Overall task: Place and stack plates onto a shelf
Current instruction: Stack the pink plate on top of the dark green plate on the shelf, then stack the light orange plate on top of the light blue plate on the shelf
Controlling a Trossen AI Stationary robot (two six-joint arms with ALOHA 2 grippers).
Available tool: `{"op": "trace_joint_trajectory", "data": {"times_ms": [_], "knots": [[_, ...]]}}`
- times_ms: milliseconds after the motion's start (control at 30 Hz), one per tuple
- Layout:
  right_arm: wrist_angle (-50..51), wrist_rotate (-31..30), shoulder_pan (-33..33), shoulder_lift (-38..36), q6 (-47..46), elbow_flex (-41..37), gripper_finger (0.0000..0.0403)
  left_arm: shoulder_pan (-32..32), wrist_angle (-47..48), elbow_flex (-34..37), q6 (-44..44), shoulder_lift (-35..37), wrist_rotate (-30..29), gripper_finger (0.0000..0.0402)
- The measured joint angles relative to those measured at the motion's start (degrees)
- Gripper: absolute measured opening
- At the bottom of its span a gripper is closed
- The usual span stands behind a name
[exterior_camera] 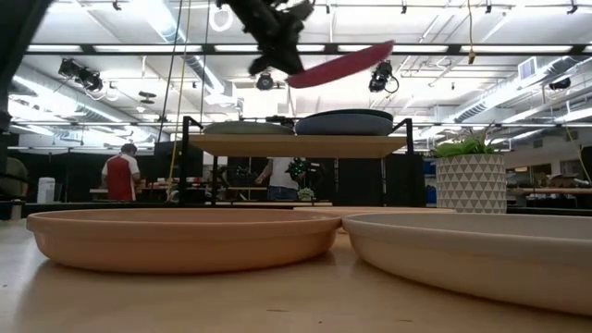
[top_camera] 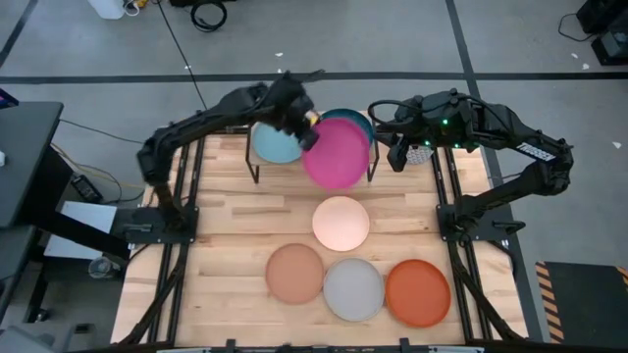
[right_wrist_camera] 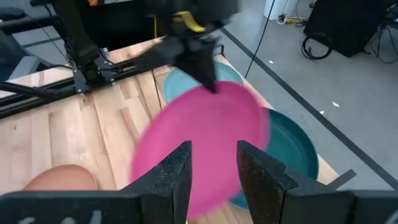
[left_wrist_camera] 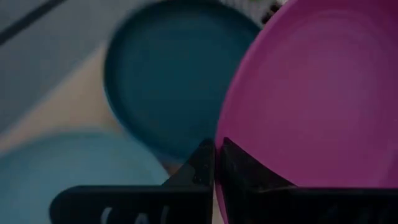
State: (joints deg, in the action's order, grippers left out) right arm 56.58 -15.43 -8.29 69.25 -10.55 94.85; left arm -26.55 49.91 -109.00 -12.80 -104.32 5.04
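Observation:
My left gripper (top_camera: 306, 126) is shut on the magenta pink plate (top_camera: 339, 153) and holds it in the air over the shelf (exterior_camera: 296, 145). A light blue plate (top_camera: 273, 143) lies on the shelf's left half and a dark teal plate (top_camera: 357, 122) on its right half, partly hidden by the pink one. My right gripper (right_wrist_camera: 214, 168) is open and empty beside the shelf's right end (top_camera: 397, 149). The cream (top_camera: 340, 223), peach-tan (top_camera: 294, 272), grey (top_camera: 353, 287) and orange (top_camera: 417, 291) plates lie flat on the table. My left gripper pinches the magenta plate's rim (left_wrist_camera: 230, 124) between its two fingers, on the side toward the shelf's left half. It comes slanting down from the table's left. The plate is lifted clear and tilted above the teal plate, its free edge (exterior_camera: 384, 46) higher than the held edge.
The shelf stands at the table's far edge on thin black legs (top_camera: 255, 172). Bare tabletop (top_camera: 235, 221) lies between the shelf and the near plates. A white patterned plant pot (exterior_camera: 467, 180) stands on the table right of the shelf, and people (exterior_camera: 120, 174) show in the room beyond.

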Motion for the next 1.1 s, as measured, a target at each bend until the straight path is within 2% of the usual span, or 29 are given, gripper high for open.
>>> {"op": "trace_joint_trajectory", "data": {"times_ms": [133, 267, 467, 633, 700, 867, 933, 1000, 1100], "knots": [[-0.40, -0.38, 0.00, 0.00, 0.00, 0.00, 0.0132, -1.76, -1.53, -7.44, 0.46, -5.93, -1.25, 0.0015], [-1.40, -0.42, 0.00, -0.02, -0.01, 0.00, 0.0132, -3.44, -3.62, -11.88, 0.41, -10.07, -2.57, 0.0015], [-1.68, -0.54, 0.00, -0.02, -0.28, 0.00, 0.0132, -5.96, -1.84, -12.49, -0.30, -13.78, -3.31, 0.0015], [-1.70, -1.04, 0.00, -0.02, -0.25, 0.00, 0.0132, -7.45, -0.85, -12.49, -0.39, -13.93, -3.85, 0.0018], [-1.70, -1.19, 0.00, -0.02, -0.21, 0.00, 0.0132, -7.49, -0.32, -12.49, -0.18, -13.93, -3.85, 0.0043], [-2.18, -1.47, 0.00, -0.02, 0.05, 0.00, 0.0132, -7.37, 0.90, -12.51, 0.13, -13.93, -3.50, 0.0143], [-2.19, -1.56, 0.00, -0.02, 0.17, 0.00, 0.0132, -7.36, 0.82, -12.50, 1.85, -13.38, -1.62, 0.0175], [-2.19, -1.65, 0.00, -0.02, 0.31, 0.00, 0.0132, -6.57, -0.19, -12.51, 5.96, -11.69, 0.54, 0.0195], [-2.14, -1.67, 0.00, -0.02, 1.16, 0.00, 0.0132, -2.51, 0.27, -12.55, 15.97, -7.32, 3.53, 0.0203]]}}
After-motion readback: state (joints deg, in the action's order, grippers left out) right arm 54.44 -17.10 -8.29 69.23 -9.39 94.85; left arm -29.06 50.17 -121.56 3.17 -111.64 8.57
